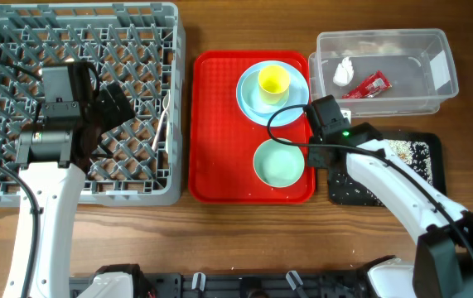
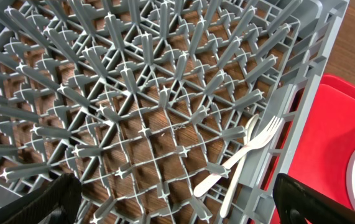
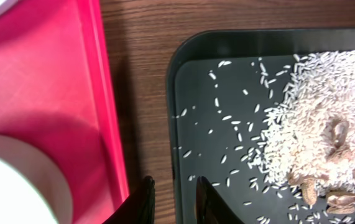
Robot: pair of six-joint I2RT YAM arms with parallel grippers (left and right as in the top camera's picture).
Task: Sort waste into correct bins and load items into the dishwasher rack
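The grey dishwasher rack [image 1: 4,50] fills the left. The white spoon [image 2: 230,163] and fork [image 2: 252,158] lie in it by its right wall [image 1: 163,120]. My left gripper [image 1: 113,106] [image 2: 171,199] hangs open and empty over the rack. The blue plate [image 1: 253,98] with the yellow cup [image 1: 273,81] and the mint-green bowl [image 1: 279,163] sit on a red tray [image 1: 219,124]. The clear tub [image 1: 418,87] holds the napkin [image 1: 342,71] and red wrapper [image 1: 369,86]. The black tray [image 3: 202,81] holds rice scraps [image 3: 314,118]. My right gripper [image 3: 174,196] is nearly closed and empty over that tray's left rim.
A strip of bare wood [image 3: 140,74] separates the red tray [image 3: 40,74] from the black tray [image 1: 431,157]. The bowl's rim shows at the lower left of the right wrist view [image 3: 15,186]. The rack's upright pegs [image 2: 133,74] stand under my left gripper.
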